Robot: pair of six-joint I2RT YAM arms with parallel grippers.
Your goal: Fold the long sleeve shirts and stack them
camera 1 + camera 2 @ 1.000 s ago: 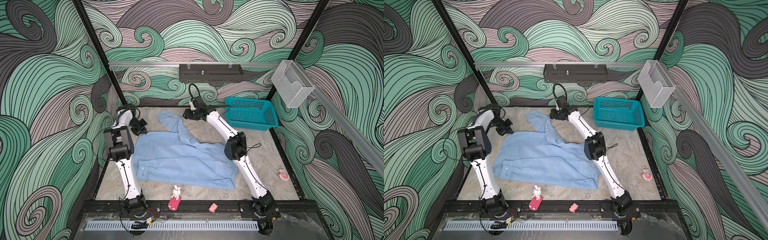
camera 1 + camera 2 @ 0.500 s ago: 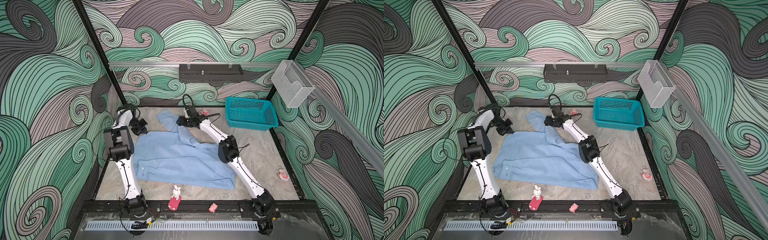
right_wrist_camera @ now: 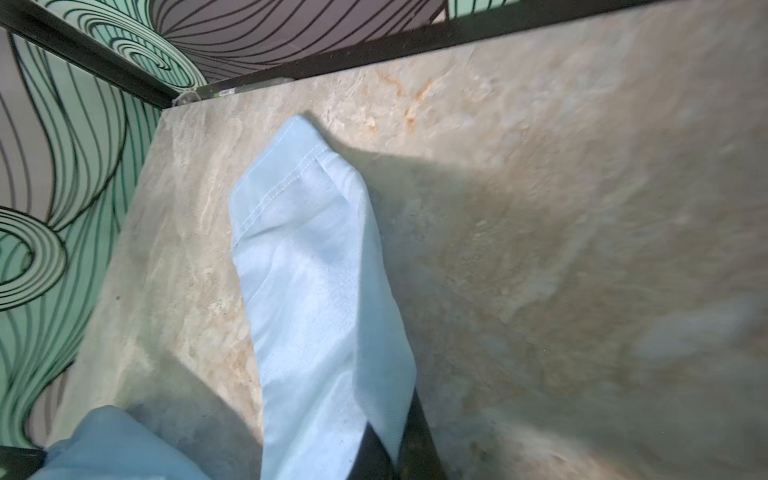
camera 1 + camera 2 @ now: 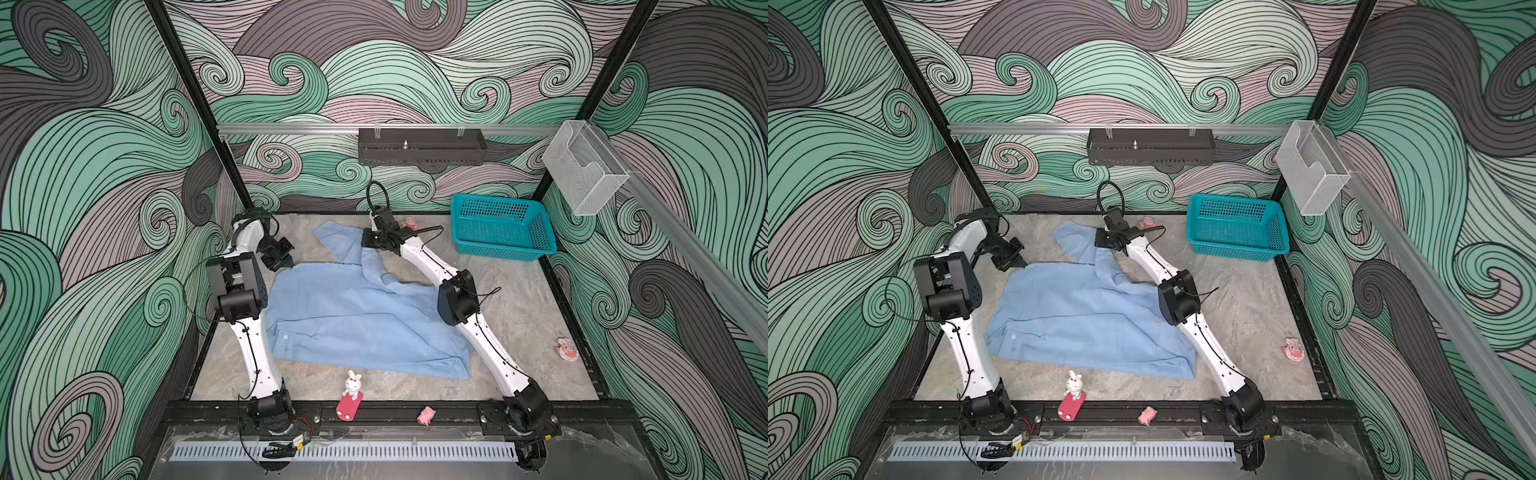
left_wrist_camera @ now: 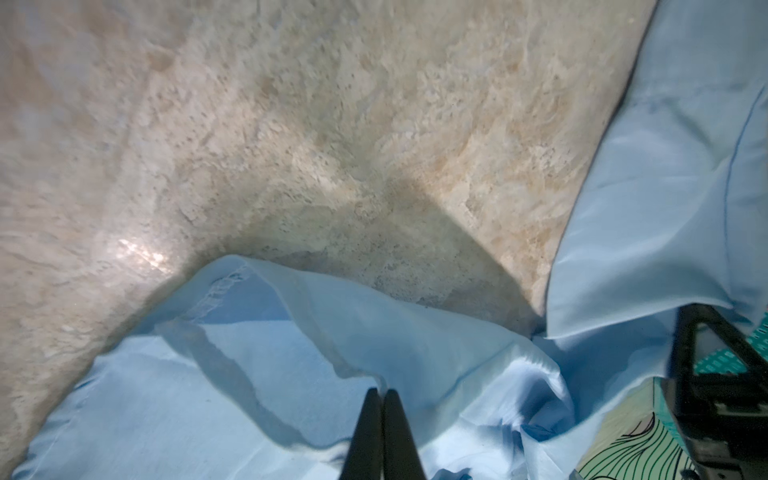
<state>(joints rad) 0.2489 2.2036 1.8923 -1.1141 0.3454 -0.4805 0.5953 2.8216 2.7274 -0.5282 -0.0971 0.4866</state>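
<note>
Wavy green walls ring the bench. The blue shirt lies spread beside the teal basket. The right tool is clamped on its sleeve. The left tool is closed at a corner. Next, I think, the sleeve goes over the shirt.

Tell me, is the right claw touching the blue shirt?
Touching. In the right wrist view the right gripper is shut on the shirt, its sleeve pinched between the jaws.
</note>
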